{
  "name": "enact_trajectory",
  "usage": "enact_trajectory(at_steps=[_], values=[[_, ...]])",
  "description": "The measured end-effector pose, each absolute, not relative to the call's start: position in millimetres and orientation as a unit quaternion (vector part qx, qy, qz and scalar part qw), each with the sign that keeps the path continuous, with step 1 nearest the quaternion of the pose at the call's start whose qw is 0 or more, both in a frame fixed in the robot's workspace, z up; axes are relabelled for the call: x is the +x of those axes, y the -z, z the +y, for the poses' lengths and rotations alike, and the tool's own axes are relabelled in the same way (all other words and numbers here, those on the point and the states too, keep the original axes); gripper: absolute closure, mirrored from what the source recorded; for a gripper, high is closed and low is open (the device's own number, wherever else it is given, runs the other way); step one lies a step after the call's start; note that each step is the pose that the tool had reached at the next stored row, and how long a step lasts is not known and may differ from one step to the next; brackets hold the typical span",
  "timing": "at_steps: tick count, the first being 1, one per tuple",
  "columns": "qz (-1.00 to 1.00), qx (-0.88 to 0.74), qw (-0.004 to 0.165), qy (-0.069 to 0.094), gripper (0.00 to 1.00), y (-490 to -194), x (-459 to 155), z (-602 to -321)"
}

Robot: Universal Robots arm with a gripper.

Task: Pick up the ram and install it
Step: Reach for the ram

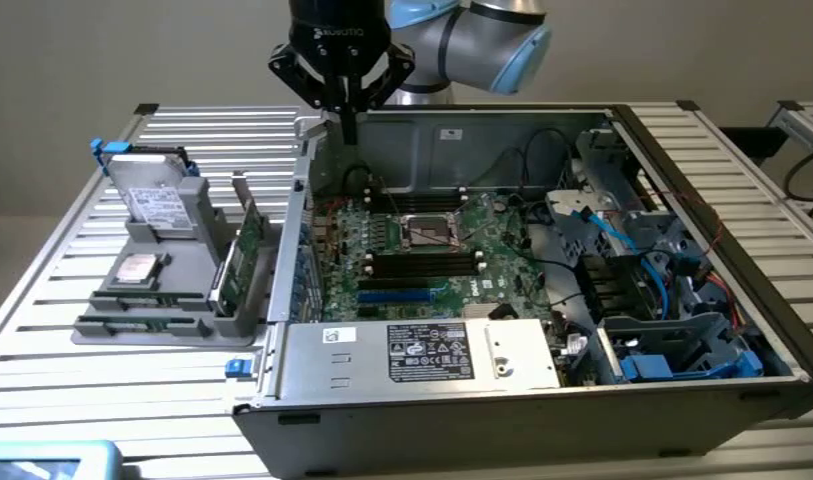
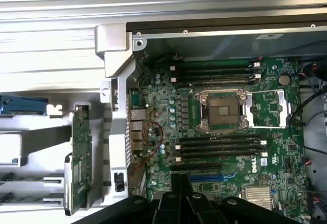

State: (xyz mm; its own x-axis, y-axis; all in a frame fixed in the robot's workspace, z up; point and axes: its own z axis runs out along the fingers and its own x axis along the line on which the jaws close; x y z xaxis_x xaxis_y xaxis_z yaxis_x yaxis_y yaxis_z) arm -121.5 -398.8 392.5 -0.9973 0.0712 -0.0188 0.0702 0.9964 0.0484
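Exterior view: gripper (image 1: 349, 128) closed, nothing held, above the far wall of the open computer case (image 1: 420, 352). Ram (image 1: 227, 275) stands on edge in the grey holder (image 1: 153, 300) on the desk (image 1: 59, 380), at the exterior view's left of the case, apart from the gripper.
Wrist view: closed gripper (image 2: 180, 185) over the motherboard (image 2: 168, 96), near the black memory slots (image 2: 219, 147)

My gripper (image 1: 349, 128) has ROBOTIQ in white on its black body. The motherboard (image 2: 271, 98) has DELL printed on it in white. The white label (image 1: 428, 352) on the metal cover (image 1: 520, 350) has print way too tiny to read.
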Motion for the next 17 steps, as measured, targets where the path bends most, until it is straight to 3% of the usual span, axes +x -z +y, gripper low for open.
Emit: enact_trajectory(at_steps=[17], values=[[0.999, 0.035, 0.01, -0.024, 0.89, -387.7, -171.9, -410.9]])
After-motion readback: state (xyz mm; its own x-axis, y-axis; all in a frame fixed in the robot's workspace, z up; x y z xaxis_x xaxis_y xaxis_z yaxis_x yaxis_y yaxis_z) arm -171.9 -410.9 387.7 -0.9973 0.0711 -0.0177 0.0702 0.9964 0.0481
